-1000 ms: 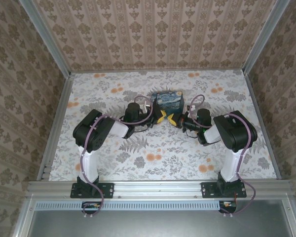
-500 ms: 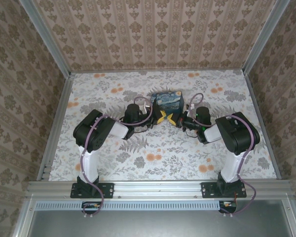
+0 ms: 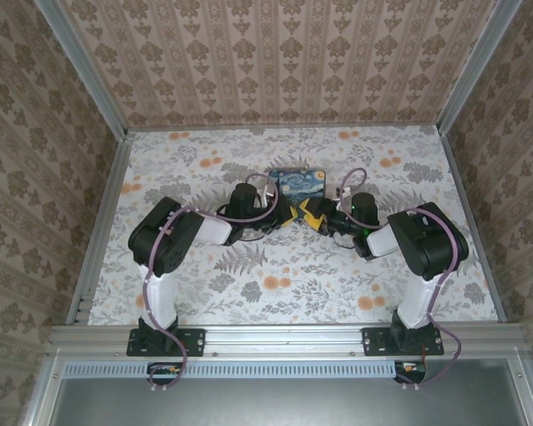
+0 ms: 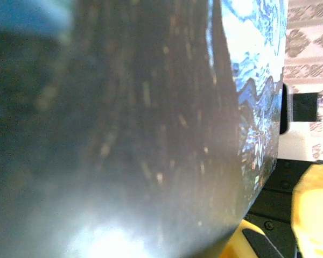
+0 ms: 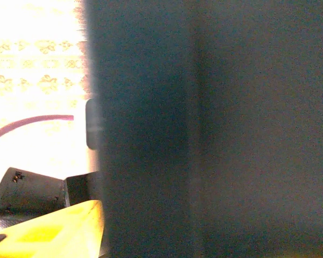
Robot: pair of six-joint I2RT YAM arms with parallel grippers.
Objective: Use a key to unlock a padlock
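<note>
**Box** (image 3: 300, 182): blue, printed with a swirling night-sky painting. It is set on the floral desk (image 3: 204, 160), just above the middle of the top frame. Both arms are brought in to its near side, judged so that one may steady the lock while the other works the key.

**Left claw** (image 3: 287, 213): closed. What is pinched cannot be told.

**Right claw** (image 3: 317, 216): placed just beside the left claw. It is open, and still opening.

**Padlock and key**: neither can be made out. They are judged to lie where the two claws meet, against the box front, covered from above.

**Left wrist view**: the printed box face is seen at upper right. A blurred dark surface (image 4: 124, 134) lies across left and centre, unidentified.

**Right wrist view**: a dark mass (image 5: 215, 129) is spread over centre and right, too close to be named. A purple cable (image 5: 27, 124) is seen at the left edge.
</note>
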